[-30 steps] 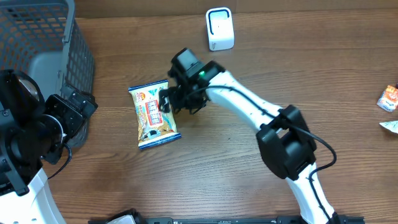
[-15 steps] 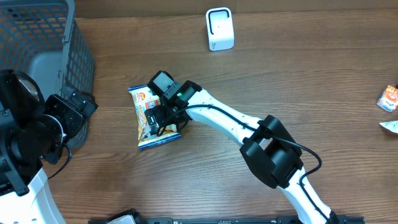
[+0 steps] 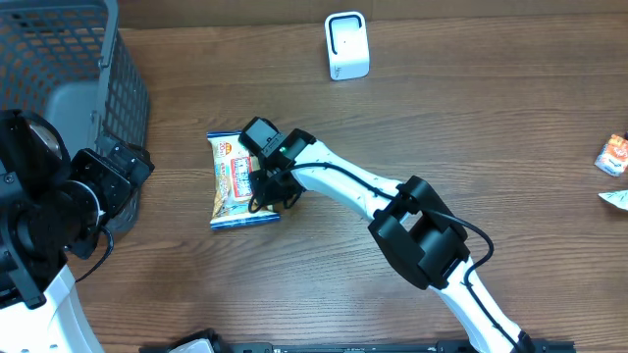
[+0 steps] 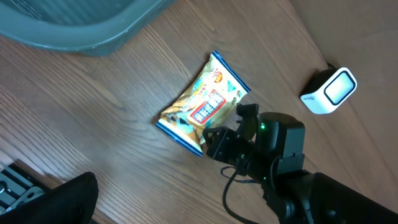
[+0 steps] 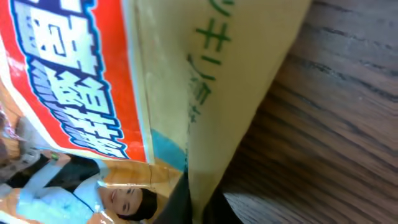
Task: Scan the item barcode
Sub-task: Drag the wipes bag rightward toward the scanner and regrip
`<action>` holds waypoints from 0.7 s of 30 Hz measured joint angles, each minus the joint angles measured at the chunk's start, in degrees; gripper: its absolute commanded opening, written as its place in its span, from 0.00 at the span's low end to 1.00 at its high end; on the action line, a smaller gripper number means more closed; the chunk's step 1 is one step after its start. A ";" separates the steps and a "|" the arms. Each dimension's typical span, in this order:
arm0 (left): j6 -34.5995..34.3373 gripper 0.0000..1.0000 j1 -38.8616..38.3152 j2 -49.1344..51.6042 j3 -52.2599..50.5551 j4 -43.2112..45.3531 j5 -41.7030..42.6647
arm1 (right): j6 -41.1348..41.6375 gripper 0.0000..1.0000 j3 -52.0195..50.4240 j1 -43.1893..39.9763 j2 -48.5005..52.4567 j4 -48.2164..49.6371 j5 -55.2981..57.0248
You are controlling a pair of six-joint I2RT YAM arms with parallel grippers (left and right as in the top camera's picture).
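Well left of the clamped jaws: left gripper (image 3: 118, 167), jaws apart, empty. Snack packet (image 3: 232, 182) lies flat on the table, long axis running near-to-far. Right gripper (image 3: 263, 186) is at its right edge, jaws closed on that edge. Scanner (image 3: 346, 45) sits beyond and right of these jaws, well apart; right arm nearer.

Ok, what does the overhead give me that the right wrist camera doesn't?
Overhead but not right wrist: the white scanner, the grey basket, and the whole right hand over the snack packet. Only right wrist: the packet's print close up, its edge pinched at a dark finger. Both: the packet lying on the wooden table.
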 measured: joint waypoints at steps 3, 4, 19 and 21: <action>0.00 1.00 0.00 0.00 0.00 0.00 0.00 | -0.02 0.04 0.83 -1.53 0.02 -4.76 -0.46; 0.00 1.00 0.00 0.00 0.00 0.00 0.00 | -0.09 0.04 1.14 -2.38 0.00 -7.23 -0.24; 0.00 1.00 0.00 0.00 0.00 -0.02 0.00 | -2.73 0.04 5.11 -19.71 -0.70 -38.58 20.09; 0.00 1.00 0.00 0.00 0.00 0.00 0.00 | -3.19 0.08 5.11 -19.82 -0.76 -40.68 21.79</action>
